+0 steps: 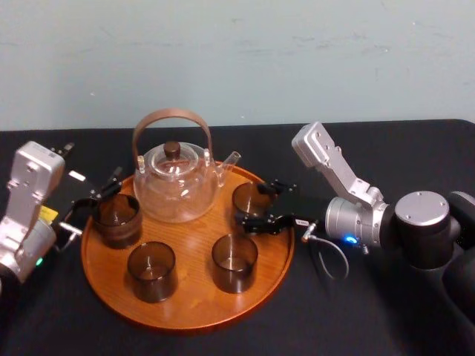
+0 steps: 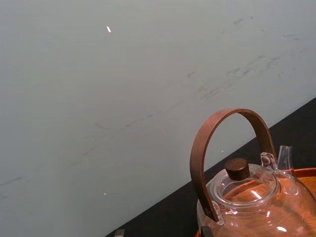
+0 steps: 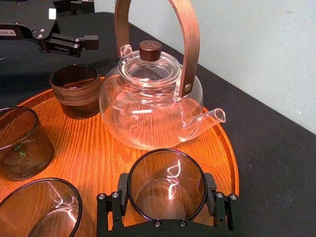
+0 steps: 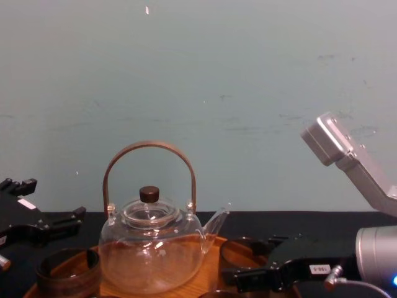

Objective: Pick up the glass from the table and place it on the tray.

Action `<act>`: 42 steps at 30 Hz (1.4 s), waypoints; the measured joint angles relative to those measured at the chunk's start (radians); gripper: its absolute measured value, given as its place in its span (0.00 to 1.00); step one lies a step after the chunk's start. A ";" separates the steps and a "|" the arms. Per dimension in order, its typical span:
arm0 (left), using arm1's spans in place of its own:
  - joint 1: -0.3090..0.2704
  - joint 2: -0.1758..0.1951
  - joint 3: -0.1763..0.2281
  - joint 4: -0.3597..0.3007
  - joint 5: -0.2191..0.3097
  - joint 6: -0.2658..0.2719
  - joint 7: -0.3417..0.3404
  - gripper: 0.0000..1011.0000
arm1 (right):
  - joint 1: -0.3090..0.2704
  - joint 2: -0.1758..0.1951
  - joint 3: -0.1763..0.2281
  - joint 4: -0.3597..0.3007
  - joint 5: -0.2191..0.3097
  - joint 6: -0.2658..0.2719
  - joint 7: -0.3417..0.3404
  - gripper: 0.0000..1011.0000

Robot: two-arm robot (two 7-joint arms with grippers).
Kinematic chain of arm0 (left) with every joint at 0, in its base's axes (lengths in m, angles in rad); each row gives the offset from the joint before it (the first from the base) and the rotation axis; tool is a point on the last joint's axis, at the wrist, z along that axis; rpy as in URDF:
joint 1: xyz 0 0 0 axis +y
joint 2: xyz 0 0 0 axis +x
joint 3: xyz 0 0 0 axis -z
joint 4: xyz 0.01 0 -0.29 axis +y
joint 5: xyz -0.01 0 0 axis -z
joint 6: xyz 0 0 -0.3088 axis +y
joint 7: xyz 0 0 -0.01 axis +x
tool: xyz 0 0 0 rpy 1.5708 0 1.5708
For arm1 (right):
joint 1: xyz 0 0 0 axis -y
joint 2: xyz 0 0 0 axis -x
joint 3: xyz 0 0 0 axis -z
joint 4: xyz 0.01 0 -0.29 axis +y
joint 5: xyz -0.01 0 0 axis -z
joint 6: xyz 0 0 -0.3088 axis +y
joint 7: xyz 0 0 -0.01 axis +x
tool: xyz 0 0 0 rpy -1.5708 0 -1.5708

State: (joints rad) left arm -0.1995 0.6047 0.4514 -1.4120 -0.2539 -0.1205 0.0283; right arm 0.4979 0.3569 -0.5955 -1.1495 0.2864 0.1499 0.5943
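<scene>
The glass [image 1: 249, 197] stands upright on the back right part of the round wooden tray [image 1: 185, 305], beside the clear teapot's spout. My right gripper [image 1: 259, 204] reaches in from the right and is shut on it, one finger against each side. The right wrist view looks down into this glass [image 3: 167, 183], held between the black fingers [image 3: 111, 207] over the tray [image 3: 108, 158]. In the chest view the glass [image 4: 239, 252] sits low, with the right gripper [image 4: 263, 268] beside it. My left gripper [image 1: 96, 194] is open at the tray's left edge, behind another glass.
A clear teapot [image 1: 177, 178] with a brown arched handle stands at the back of the tray. Three more dark glasses rest on the tray: left [image 1: 117, 219], front left [image 1: 151, 271] and front right [image 1: 234, 261]. Black cloth covers the table around it.
</scene>
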 joint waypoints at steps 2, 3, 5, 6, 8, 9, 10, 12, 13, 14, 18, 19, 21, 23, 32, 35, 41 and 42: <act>0.000 0.000 0.000 0.000 0.000 0.000 0.000 0.99 | 0.000 -0.001 0.000 0.001 -0.002 0.002 0.000 0.89; 0.000 0.000 0.000 0.000 0.000 0.000 0.000 0.99 | 0.000 -0.001 0.000 0.001 -0.002 0.002 0.000 0.90; 0.000 0.000 0.000 0.000 0.000 0.000 0.000 0.99 | -0.001 -0.001 0.000 0.001 -0.004 0.003 0.000 0.89; 0.000 0.000 0.000 0.000 0.000 0.000 0.000 0.99 | -0.002 -0.002 0.000 0.001 -0.005 0.005 -0.001 0.89; 0.000 0.000 0.000 0.000 0.000 0.000 0.000 0.99 | -0.002 -0.002 0.000 0.001 -0.006 0.006 -0.001 0.89; 0.000 0.000 0.000 0.000 0.000 0.000 0.000 0.99 | -0.002 -0.003 0.000 0.002 -0.006 0.008 0.000 0.89; 0.000 0.000 0.000 0.000 0.000 0.000 0.000 0.99 | -0.002 -0.003 0.000 0.002 -0.007 0.009 0.000 0.89; 0.000 0.000 0.000 0.000 0.000 0.000 0.000 0.99 | -0.002 -0.002 -0.002 0.002 -0.008 0.011 0.001 0.89; 0.000 0.000 0.000 0.000 0.000 0.000 0.000 0.99 | -0.002 -0.002 -0.002 0.002 -0.009 0.011 0.001 0.89; 0.000 0.000 0.000 0.000 0.000 0.000 0.000 0.99 | -0.002 -0.002 -0.004 0.002 -0.011 0.012 0.001 0.89; 0.000 0.000 0.000 0.000 0.000 0.000 0.000 0.99 | -0.002 -0.002 -0.004 0.001 -0.011 0.013 0.002 0.89; 0.000 0.000 0.000 0.000 0.000 0.000 0.000 0.99 | -0.002 -0.002 -0.004 0.001 -0.011 0.013 0.002 0.89; 0.000 0.000 0.000 0.000 0.000 0.000 0.000 0.99 | -0.002 -0.002 -0.004 0.001 -0.011 0.013 0.002 0.89; 0.000 0.000 0.000 0.000 0.000 0.000 0.000 0.99 | -0.002 -0.001 -0.004 0.001 -0.011 0.013 0.002 0.89; 0.000 0.000 0.000 0.000 0.000 0.000 0.000 0.99 | -0.003 -0.001 -0.003 0.001 -0.011 0.013 0.002 0.99; 0.000 0.000 0.000 0.000 0.000 0.000 0.000 0.99 | -0.003 -0.002 -0.003 0.001 -0.011 0.013 0.002 0.99; 0.000 0.000 0.000 0.000 0.000 0.000 0.000 0.99 | -0.003 -0.001 -0.003 0.001 -0.011 0.013 0.002 0.99; 0.000 0.000 0.000 0.000 0.000 0.000 0.000 0.99 | -0.003 -0.002 -0.003 0.001 -0.011 0.012 0.002 0.99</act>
State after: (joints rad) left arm -0.1995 0.6047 0.4514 -1.4120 -0.2539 -0.1206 0.0283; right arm 0.4953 0.3554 -0.5983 -1.1485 0.2756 0.1624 0.5960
